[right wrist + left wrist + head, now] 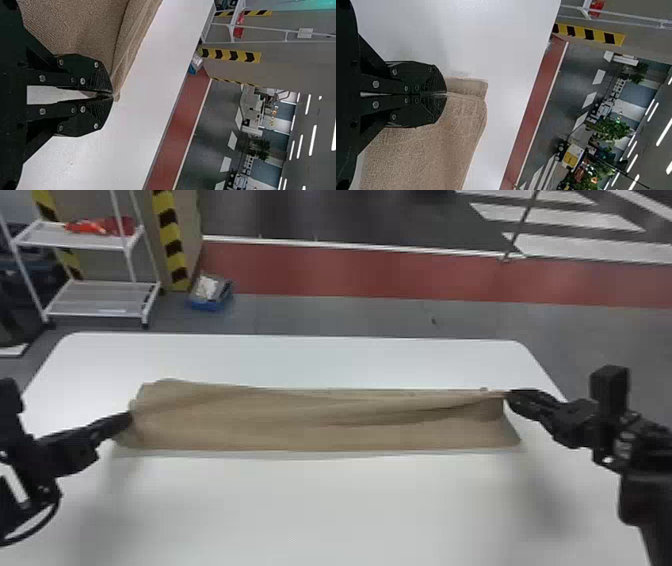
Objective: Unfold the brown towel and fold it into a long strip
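The brown towel lies as a long, wide strip across the table, with slanting creases toward its right part. At its left end is my left gripper; in the left wrist view, this gripper is shut on the edge of the towel. My right gripper holds the far corner at the right end. In the right wrist view, the fingertips of that gripper pinch a corner of the towel.
The white table extends in front of and behind the towel. Beyond its far edge stand a white shelf rack and a blue box on the floor at the left.
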Robot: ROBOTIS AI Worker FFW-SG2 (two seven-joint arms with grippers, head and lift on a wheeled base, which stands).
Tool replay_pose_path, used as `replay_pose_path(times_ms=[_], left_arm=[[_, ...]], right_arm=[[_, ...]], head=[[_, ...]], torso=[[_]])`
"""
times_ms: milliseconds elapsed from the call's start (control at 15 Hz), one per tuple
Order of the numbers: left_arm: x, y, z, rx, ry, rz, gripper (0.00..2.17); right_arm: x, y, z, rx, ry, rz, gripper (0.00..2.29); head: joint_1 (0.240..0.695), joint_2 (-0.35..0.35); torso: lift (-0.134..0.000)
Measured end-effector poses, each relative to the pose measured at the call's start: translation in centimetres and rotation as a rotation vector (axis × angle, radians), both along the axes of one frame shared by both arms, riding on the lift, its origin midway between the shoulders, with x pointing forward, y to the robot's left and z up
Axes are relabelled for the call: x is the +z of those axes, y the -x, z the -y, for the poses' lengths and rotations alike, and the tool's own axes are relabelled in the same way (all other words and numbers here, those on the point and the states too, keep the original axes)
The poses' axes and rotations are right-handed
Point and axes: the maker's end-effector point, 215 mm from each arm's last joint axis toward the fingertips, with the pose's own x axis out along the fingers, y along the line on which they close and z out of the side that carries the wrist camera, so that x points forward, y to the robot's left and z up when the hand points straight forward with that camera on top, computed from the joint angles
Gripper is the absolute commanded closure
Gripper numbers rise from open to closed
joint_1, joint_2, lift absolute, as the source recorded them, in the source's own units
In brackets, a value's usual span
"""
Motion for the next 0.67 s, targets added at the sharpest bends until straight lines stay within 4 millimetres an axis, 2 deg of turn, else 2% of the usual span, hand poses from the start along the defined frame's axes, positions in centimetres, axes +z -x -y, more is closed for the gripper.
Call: replay_pose_path(times_ms=[200, 333, 467, 533, 667], left_arm=[[-0.3, 0.2, 0.7, -0.014, -0.001, -0.005, 1.28], [-0.4, 0.5, 0.7, -0.016, -0.003, -0.007, 1.21], [-0.5, 0.9, 0.6, -0.014, -0.006, -0.007, 1.19], [-0.4, 1.0, 0.4, -0.011, -0.007, -0.003, 1.1], [1.3, 0.0, -0.2, 0.012, -0.025, 0.074, 1.1]], right_arm=[[-0.3, -0.2, 0.6, -0.047, 0.024, 0.023, 0.05], [0.8, -0.4, 1.8, -0.106, 0.047, 0.091, 0.05], [1.5, 0.3, 2.3, -0.121, 0.03, 0.127, 0.08], [1.6, 0.9, 2.5, -0.119, 0.021, 0.124, 0.09], [1.6, 2.4, 2.3, -0.095, -0.014, 0.104, 0.1]], head=[[0.695, -0.162], [0.695, -0.173], [0.695, -0.178], [0.695, -0.181], [0.695, -0.177]], torso=[[-0.113], [-0.113], [-0.113], [-0.113], [-0.113]])
